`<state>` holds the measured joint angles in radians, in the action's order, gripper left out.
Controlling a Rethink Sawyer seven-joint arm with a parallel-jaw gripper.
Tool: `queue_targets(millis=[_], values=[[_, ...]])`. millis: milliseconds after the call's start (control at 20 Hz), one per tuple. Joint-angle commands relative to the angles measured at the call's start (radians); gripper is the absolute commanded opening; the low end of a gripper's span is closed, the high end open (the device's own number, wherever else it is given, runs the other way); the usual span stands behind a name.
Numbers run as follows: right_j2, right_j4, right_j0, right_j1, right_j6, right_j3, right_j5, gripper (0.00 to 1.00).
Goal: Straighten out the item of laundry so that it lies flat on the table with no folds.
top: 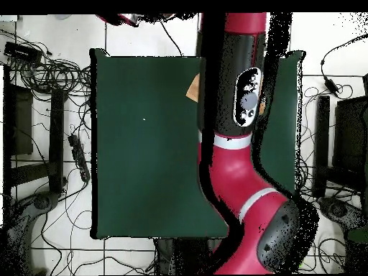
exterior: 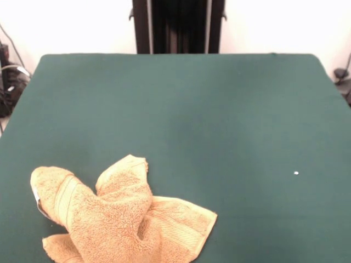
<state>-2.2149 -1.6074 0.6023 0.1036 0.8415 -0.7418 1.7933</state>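
Note:
The orange-tan towel (exterior: 120,219) lies crumpled at the near left of the green table (exterior: 192,109). It is bunched into thick folds, with one corner sticking up and a flatter banded corner spread to the right. A small pale tag shows at its left edge. In the overhead view only a sliver of the towel (top: 192,88) shows beside the red and black arm (top: 241,144), which reaches across the table (top: 144,158) and hides the rest. The gripper itself shows in neither view.
The black pedestal (exterior: 178,26) stands at the table's far edge. A tiny white speck (exterior: 296,173) lies on the felt at the right. Cables and dark equipment (exterior: 10,82) sit beyond the table's left edge, and more cables (top: 50,79) surround the table.

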Motion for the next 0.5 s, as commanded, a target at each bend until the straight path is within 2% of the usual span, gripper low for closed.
queue_targets(millis=[50,300,500], values=[[0.312,0.130,-0.004,0.045,0.615,-0.208,0.048,1.00],[0.375,0.232,0.039,0.081,0.805,-0.334,0.007,1.00],[0.416,0.289,0.049,0.102,0.911,-0.378,-0.033,1.00]])
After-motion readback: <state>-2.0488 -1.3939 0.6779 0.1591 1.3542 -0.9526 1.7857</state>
